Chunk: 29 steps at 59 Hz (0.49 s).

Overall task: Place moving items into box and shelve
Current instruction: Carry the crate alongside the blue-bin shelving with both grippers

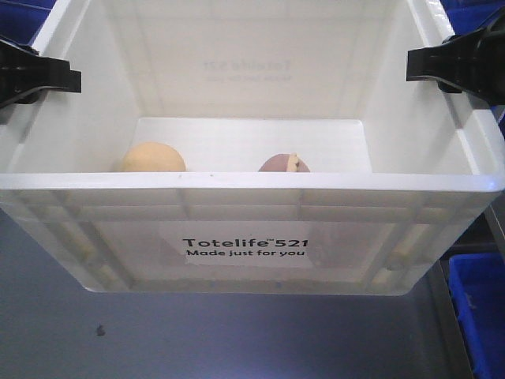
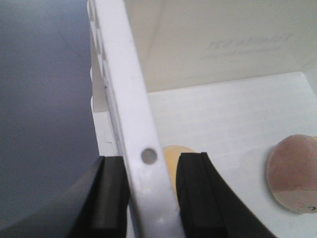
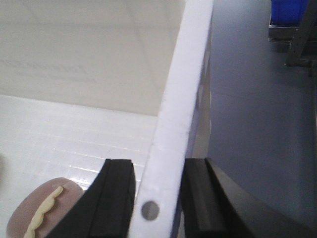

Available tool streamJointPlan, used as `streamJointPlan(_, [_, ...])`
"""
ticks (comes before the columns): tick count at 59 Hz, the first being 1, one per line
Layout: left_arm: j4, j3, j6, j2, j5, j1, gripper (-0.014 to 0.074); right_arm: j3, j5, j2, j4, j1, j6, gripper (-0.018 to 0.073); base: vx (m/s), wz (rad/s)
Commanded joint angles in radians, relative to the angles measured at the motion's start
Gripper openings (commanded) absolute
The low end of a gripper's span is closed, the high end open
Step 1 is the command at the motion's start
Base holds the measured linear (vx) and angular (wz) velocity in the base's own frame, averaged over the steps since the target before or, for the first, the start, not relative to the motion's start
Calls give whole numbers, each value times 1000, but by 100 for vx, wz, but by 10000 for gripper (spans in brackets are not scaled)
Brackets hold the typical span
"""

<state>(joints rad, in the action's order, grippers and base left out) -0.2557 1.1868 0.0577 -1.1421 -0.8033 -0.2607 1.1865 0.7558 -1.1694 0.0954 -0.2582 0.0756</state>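
Observation:
A white box (image 1: 252,180) marked "Totelife 521" fills the front view, tilted so I look into it. Inside lie a round yellow item (image 1: 153,158) and a brown-pink item with a cream stripe (image 1: 282,163). My left gripper (image 1: 47,79) is shut on the box's left rim (image 2: 133,99); in the left wrist view the gripper (image 2: 151,163) straddles that wall, with the yellow item (image 2: 171,157) and the brown item (image 2: 292,173) beyond it. My right gripper (image 1: 434,67) is shut on the right rim (image 3: 183,89); in the right wrist view the gripper (image 3: 157,166) has the brown item (image 3: 44,208) to its left.
A grey surface (image 1: 237,339) lies below the box. Blue bins stand at the lower right (image 1: 477,308) and the upper left (image 1: 20,20). In the right wrist view a blue bin (image 3: 290,10) and a metal frame leg (image 3: 302,34) are at the far right.

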Motion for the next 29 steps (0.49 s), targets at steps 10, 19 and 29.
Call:
streamJointPlan(10, [-64, 45, 33, 42, 158, -10, -6, 46, -132, 26, -4, 5, 15, -9, 41, 29])
streamJointPlan(19, [-64, 45, 33, 42, 158, -10, -6, 46, -132, 26, -4, 5, 15, -9, 39, 36])
streamJointPlan(29, [-64, 45, 33, 42, 158, -10, -6, 46, -132, 26, -4, 5, 15, -9, 38, 39])
